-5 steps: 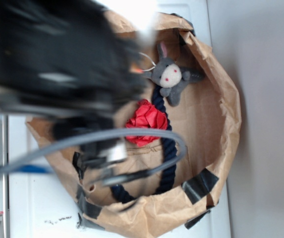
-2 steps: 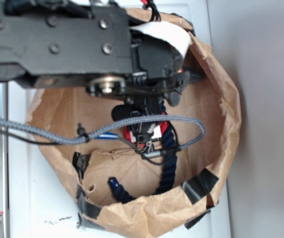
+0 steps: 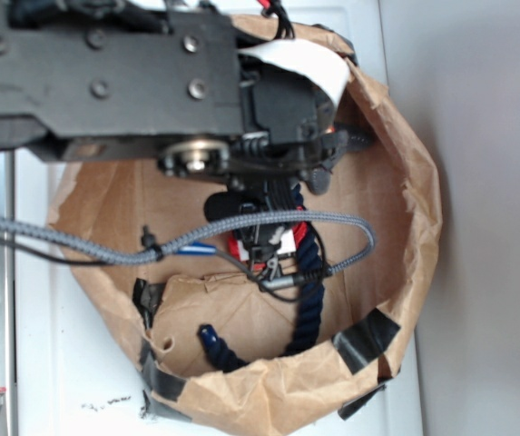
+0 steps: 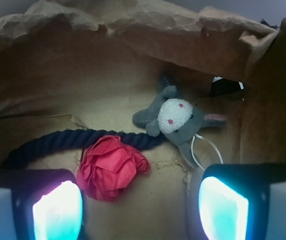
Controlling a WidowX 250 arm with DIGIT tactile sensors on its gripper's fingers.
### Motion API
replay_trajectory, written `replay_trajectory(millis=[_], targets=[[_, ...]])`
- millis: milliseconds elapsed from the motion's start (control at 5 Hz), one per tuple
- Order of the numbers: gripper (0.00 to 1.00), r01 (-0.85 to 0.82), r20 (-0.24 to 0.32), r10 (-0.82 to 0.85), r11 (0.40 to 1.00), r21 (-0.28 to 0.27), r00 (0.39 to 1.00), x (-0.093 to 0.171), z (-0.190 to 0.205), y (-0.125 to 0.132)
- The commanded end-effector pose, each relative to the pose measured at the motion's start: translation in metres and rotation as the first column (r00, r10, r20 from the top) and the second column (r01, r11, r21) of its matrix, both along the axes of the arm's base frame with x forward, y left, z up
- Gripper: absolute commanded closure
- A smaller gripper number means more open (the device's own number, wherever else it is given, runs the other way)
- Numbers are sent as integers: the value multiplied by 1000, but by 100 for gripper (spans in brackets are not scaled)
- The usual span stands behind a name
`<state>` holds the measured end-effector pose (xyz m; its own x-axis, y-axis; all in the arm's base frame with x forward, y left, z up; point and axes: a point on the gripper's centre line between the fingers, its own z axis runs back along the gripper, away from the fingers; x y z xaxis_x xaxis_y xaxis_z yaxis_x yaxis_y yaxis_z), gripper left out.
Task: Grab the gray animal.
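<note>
Only wrist view shows gray animal (image 4: 175, 116) whole.

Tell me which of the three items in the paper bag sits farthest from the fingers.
The gray plush animal, up by the bag's back wall; the red paper flower and navy rope lie nearer.

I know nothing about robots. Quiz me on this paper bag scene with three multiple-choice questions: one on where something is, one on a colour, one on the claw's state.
1. The gray animal lies
A. outside the paper bag
B. inside it, beside the rope
C. on the red paper flower

2. The rope's colour is
A. dark navy
B. yellow
C. white

3. The gripper is
A. shut on the animal
B. shut on the flower
C. open, holding nothing

Answers: 1 B, bag walls surround it; 2 A, the wrist view shows dark blue strands; 3 C, both fingers stand apart, short of the toy.
</note>
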<state>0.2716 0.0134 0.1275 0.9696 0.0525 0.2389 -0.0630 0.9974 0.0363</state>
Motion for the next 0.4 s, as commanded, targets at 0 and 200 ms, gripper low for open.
replay_trajectory(millis=[0,200], targets=[[0,38,55,-34,996,-75,998,49,-21,16],[0,28,38,-26,997,-74,999,64,-36,23]])
